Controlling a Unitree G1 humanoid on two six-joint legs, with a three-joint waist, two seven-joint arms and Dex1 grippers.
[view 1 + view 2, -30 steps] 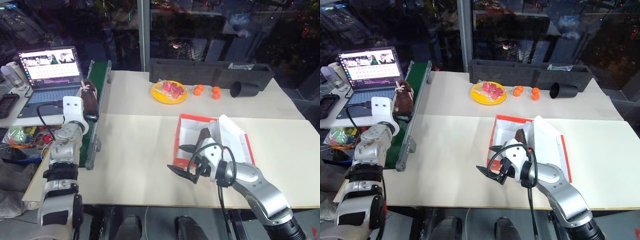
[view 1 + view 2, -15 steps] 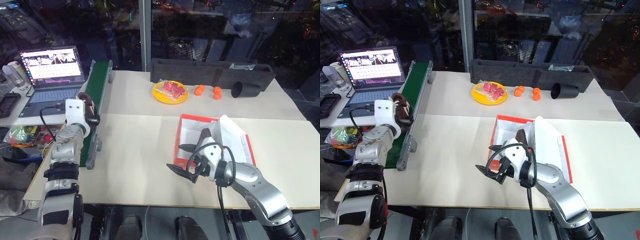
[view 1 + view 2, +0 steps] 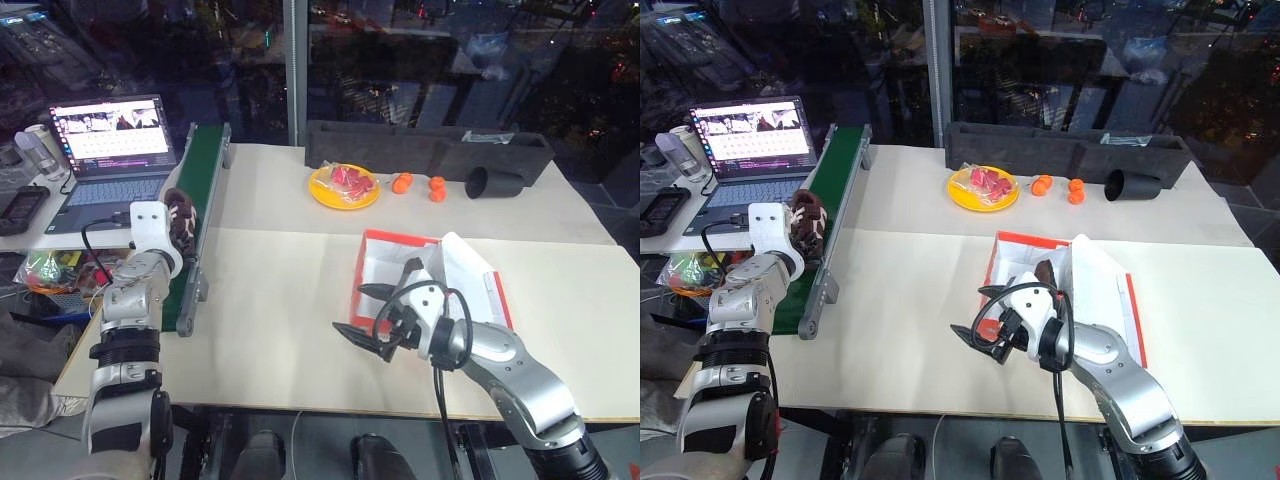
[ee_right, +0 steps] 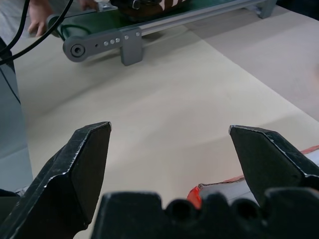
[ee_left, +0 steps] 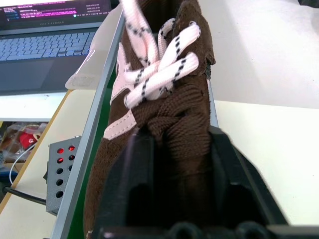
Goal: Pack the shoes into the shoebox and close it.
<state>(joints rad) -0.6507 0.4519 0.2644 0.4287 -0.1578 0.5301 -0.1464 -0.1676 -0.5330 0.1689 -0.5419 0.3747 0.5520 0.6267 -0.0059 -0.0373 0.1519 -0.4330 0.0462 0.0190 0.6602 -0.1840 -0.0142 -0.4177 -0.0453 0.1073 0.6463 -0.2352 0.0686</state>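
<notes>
Left hand [image 5: 172,164]: at the green conveyor [image 3: 203,215], left of the box; fingers [image 5: 132,174] pressed against both sides of a shoe, clamped on it.
Shoe [image 5: 164,94]: dark brown, white laces with dark flecks; lies on the conveyor belt, far left of the box, with the left hand closed around its laced upper.
Second shoe [image 3: 409,270]: only a dark brown part is seen, inside the box near its right wall.
Box [image 3: 380,240]: red-orange outside, white inside; sits open on the desk [image 3: 280,290], with its lid [image 3: 470,275] leaning away to the right.
Right hand [image 4: 172,149]: just in front of the box's near-left corner, above the desk; fingers [image 4: 84,164] spread wide apart, nothing between them.
Conveyor: runs along the left edge of the desk, well left of the box.
Laptop [image 3: 110,140]: open, screen lit, beyond the conveyor on the far left.
Yellow plate [image 3: 344,186]: behind the box, red pieces on it.
Grey tray [image 3: 425,148]: at the back of the desk, behind the box.
Black cup [image 3: 490,182]: on its side, behind and right of the box.
</notes>
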